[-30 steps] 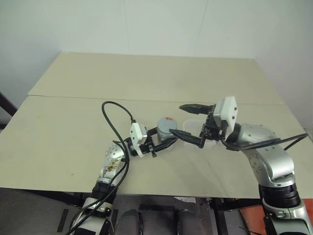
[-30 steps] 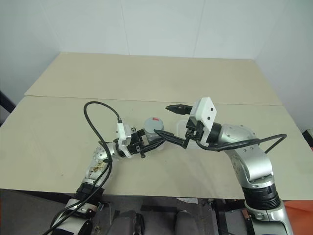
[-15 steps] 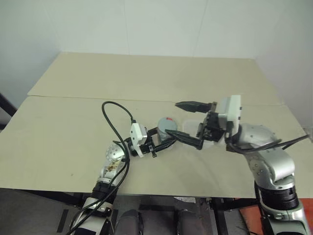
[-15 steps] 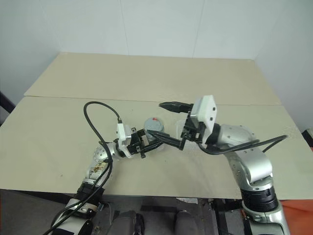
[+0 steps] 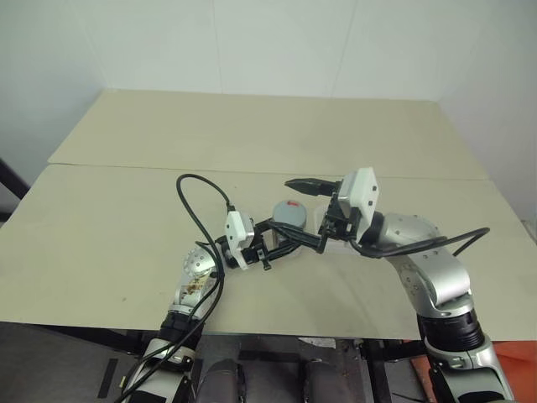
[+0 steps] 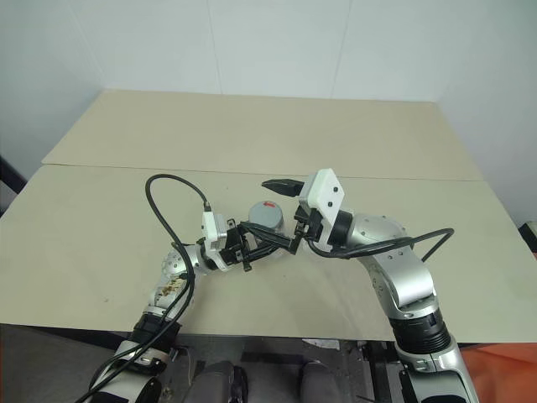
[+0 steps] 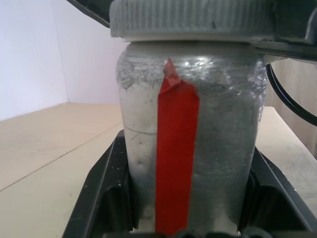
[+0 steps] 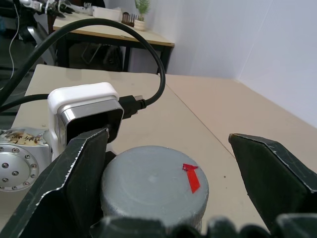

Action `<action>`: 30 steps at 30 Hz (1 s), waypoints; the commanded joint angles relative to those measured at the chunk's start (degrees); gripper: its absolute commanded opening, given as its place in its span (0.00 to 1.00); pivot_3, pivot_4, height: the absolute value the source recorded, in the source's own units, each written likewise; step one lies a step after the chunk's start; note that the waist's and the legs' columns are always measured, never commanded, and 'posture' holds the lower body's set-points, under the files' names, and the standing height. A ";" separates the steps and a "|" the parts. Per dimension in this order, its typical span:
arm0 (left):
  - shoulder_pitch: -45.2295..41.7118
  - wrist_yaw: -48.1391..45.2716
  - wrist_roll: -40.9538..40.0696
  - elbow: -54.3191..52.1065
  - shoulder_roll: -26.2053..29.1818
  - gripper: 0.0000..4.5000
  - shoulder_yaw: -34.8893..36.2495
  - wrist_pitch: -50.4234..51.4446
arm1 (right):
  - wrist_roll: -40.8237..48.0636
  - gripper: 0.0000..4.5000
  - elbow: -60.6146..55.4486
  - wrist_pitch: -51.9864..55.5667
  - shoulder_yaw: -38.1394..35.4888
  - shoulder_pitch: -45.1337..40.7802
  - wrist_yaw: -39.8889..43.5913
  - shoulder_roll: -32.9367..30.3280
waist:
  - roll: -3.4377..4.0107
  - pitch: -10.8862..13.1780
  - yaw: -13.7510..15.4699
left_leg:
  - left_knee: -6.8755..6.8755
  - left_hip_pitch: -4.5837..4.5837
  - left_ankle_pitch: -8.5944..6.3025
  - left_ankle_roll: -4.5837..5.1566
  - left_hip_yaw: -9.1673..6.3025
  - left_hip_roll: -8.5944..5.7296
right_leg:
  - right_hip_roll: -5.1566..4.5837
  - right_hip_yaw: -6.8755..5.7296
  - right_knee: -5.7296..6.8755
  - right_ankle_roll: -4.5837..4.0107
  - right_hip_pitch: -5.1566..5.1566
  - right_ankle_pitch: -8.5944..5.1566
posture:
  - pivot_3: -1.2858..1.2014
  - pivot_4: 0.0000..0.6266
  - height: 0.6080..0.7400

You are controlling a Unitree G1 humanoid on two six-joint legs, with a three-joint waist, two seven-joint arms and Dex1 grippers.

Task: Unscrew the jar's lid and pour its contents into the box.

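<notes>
The left gripper (image 5: 281,243) is clenched on the jar (image 5: 288,220), its black fingers (image 7: 106,198) pressed against opposite sides of the silvery-grey body. In the head views the jar sits near the middle of the tan surface (image 5: 126,210), toward the near edge, held just above it. From the left wrist, the jar stands upright between the fingers, a red strip (image 7: 174,158) running down its side to 6 o'clock and the ribbed grey lid (image 7: 193,20) still seated on top at 12 o'clock. A black cable (image 5: 197,206) loops up from the left wrist at about 10 o'clock of the jar.

The lid (image 8: 153,186) is a flat grey disc with a small red mark (image 8: 190,176) near its 3 o'clock edge as the right wrist sees it.

The right gripper (image 5: 304,214) is released, its jaws spread wide and set on either side of the lid: one finger (image 5: 309,184) reaches over the far side of the jar at 12 o'clock, the other lies along the near side at about 5 o'clock. In the right wrist view both fingers (image 8: 272,173) flank the lid with a gap to the nearer rim on the one side; whether the other finger touches cannot be told.

The clear box (image 5: 324,220) lies on the surface just beside the jar at 3 o'clock, mostly hidden behind the right gripper. Its contents cannot be made out.
</notes>
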 commanded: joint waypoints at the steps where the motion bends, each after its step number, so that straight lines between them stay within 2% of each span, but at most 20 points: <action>1: 0.09 -0.23 -0.55 -2.24 -0.10 0.45 0.15 -1.27 | -0.16 0.99 -0.77 -0.94 -2.01 0.01 -0.45 -1.06 | 0.00 0.00 0.01 | 0.00 0.00 0.00 0.00 0.00 0.00 | 0.00 0.00 0.00 0.00 0.00 0.00 | 0.52 0.24 1.00; 24: -0.21 -0.96 -0.39 -1.30 -0.25 0.45 -0.13 -1.96 | 3.07 0.99 -2.33 -2.99 -8.21 5.56 3.16 -8.79 | 0.00 0.00 0.04 | 0.00 0.01 -0.01 0.01 -0.04 0.00 | 0.00 0.01 -0.04 0.00 0.02 0.00 | 0.52 0.24 1.00; 30: 0.00 -1.20 -0.41 -1.32 -0.26 0.45 -0.17 -1.94 | 5.44 0.99 -3.92 -3.10 -9.47 6.47 7.36 -11.22 | 0.00 0.00 0.09 | 0.00 0.00 -0.01 0.02 -0.04 0.00 | 0.00 0.01 -0.07 0.01 0.04 0.00 | 0.52 0.24 1.00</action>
